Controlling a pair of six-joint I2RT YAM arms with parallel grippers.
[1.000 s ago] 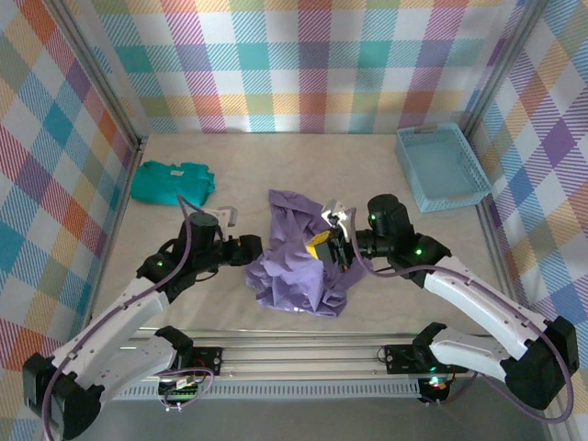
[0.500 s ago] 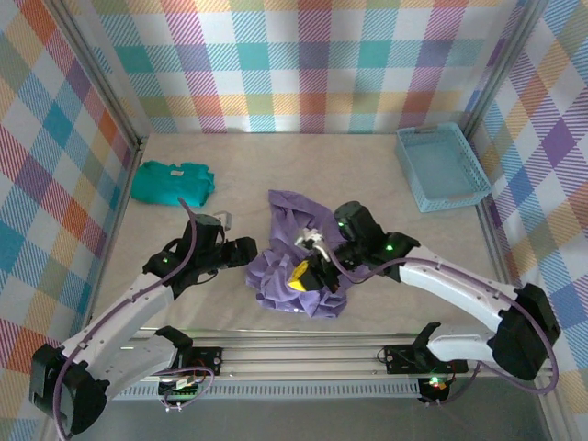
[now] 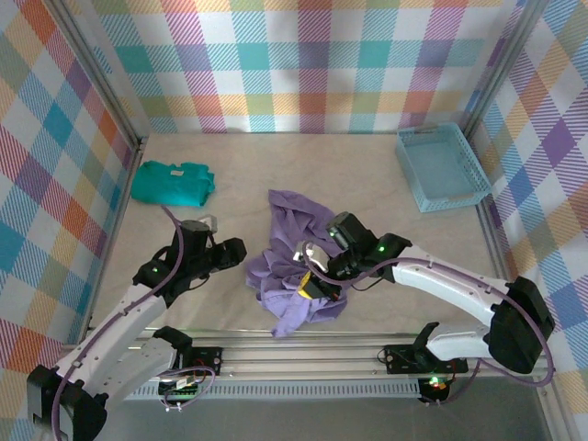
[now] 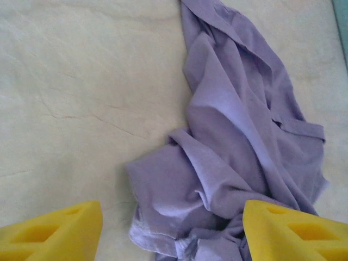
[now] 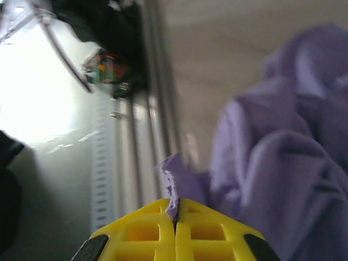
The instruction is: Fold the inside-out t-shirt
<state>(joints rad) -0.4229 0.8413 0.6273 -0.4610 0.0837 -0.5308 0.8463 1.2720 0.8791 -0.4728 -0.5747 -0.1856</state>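
The inside-out t-shirt (image 3: pixel 292 262) lies crumpled near the middle of the tabletop (image 3: pixel 276 165), a touch toward 6 o'clock; it is soft lavender cloth, heaped in loose folds and ridges, with one narrow tail trailing toward the near rail. From the left wrist the shirt (image 4: pixel 234 136) reads as a long rumpled drape with a stitched hem at its lower edge, lying on a pale, faintly creased surface. The right claw (image 3: pixel 306 287) sits on the shirt's 6 o'clock side; its yellow, honeycombed fingers (image 5: pixel 147 231) are pressed together on a thin raised edge of the shirt (image 5: pixel 283 163). The left claw (image 3: pixel 228 250) hovers at the shirt's 9 o'clock, jaws spread wide and holding nothing. A folded teal garment (image 3: pixel 170 181) rests at 10 o'clock; a pale blue lattice basket (image 3: pixel 410 175) stands at 2 o'clock.
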